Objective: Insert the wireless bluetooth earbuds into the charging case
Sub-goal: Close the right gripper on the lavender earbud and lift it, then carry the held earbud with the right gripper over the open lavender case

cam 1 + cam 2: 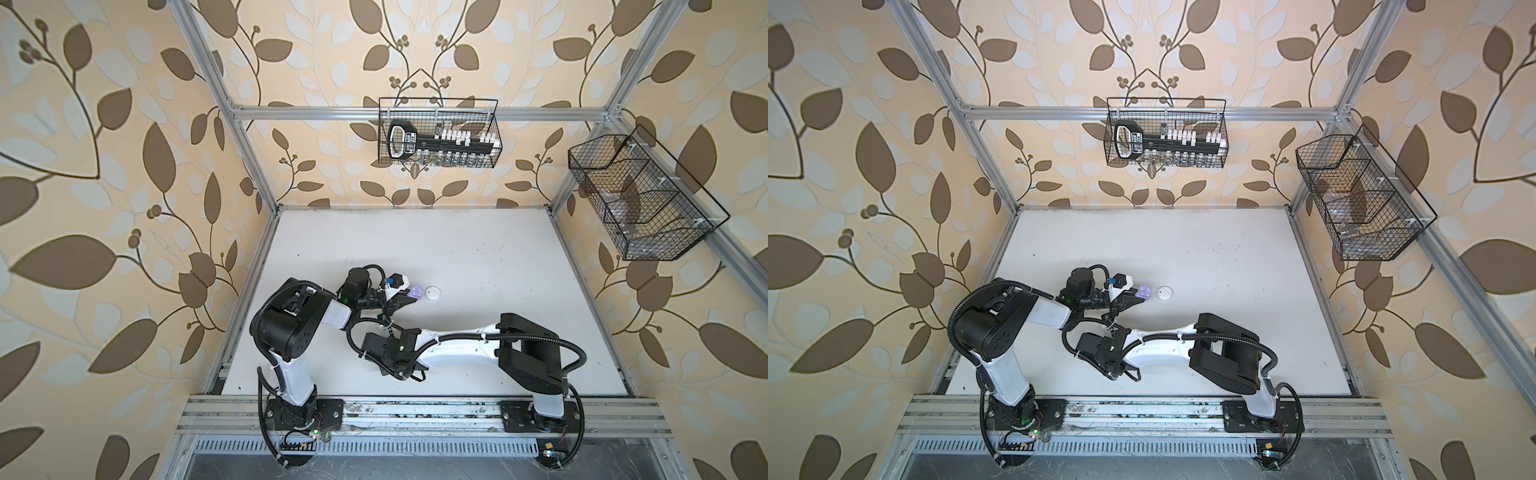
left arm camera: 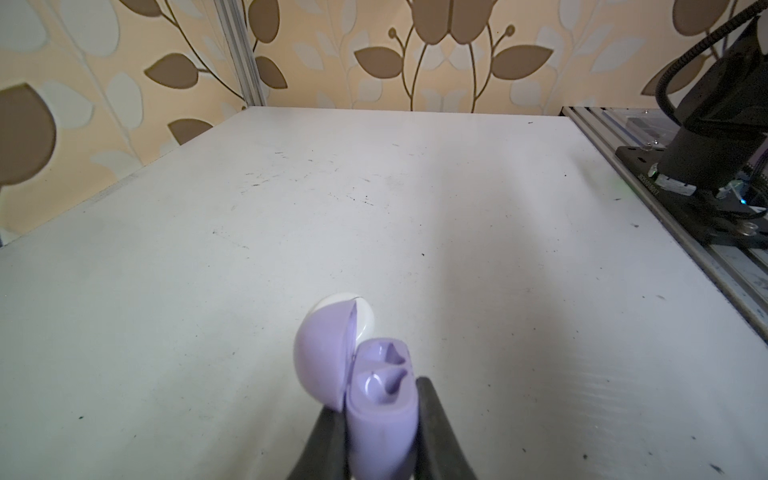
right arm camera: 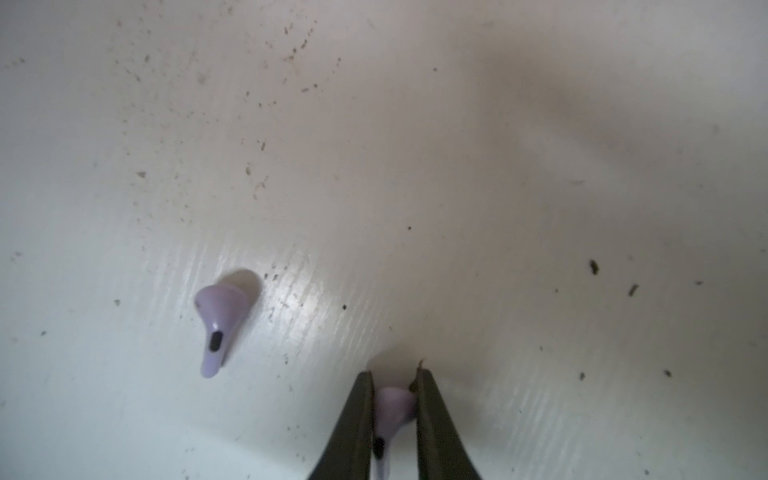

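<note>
My left gripper (image 2: 380,415) is shut on the lavender charging case (image 2: 380,399), gripping its body from both sides. The case's lid (image 2: 324,357) stands open and both sockets look empty. In both top views the case (image 1: 415,292) (image 1: 1144,292) sits over the middle of the table. My right gripper (image 3: 395,372) points down at the table, shut on a lavender earbud (image 3: 392,409) with its stem between the fingers. Another lavender earbud (image 3: 220,320) lies loose on the table beside it. In both top views the right wrist hides both earbuds.
A closed white round case (image 1: 432,291) (image 1: 1165,292) lies just beyond the lavender one (image 2: 365,320). Wire baskets hang on the back wall (image 1: 438,133) and the right wall (image 1: 640,195). The right arm's forearm (image 1: 453,345) crosses the front of the white table (image 1: 498,257).
</note>
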`<state>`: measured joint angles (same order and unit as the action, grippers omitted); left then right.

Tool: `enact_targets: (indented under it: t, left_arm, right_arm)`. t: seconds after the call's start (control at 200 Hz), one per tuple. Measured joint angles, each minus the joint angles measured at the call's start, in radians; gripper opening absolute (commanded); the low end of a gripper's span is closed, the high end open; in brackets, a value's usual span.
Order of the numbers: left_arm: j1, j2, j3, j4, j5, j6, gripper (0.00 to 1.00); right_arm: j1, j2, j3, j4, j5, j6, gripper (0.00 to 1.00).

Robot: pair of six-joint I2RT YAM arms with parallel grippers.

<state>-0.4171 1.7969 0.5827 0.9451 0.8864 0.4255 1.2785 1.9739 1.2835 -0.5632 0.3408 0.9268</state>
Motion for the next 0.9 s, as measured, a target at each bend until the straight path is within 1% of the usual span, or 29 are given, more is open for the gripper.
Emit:
enact_targets:
  t: [0.33,0.535,0.74,0.9]
  left_arm:
    - [0.000,0.000,0.000,0.000,0.000,0.000,0.02]
    - [0.000,0.000,0.000,0.000,0.000,0.000,0.02]
    - [0.000,0.001,0.000,0.001,0.000,0.000,0.01]
    - [0.000,0.002,0.000,0.001,0.000,-0.002,0.01]
  right_arm:
    - [-0.012,-0.101,-0.108,0.015,0.056,0.034,0.18]
    - [-0.029,-0.183,-0.171,0.064,0.092,0.062,0.17]
    - [-0.053,-0.288,-0.259,0.093,0.135,0.094,0.17]
    - [-0.079,-0.404,-0.325,0.112,0.178,0.114,0.18]
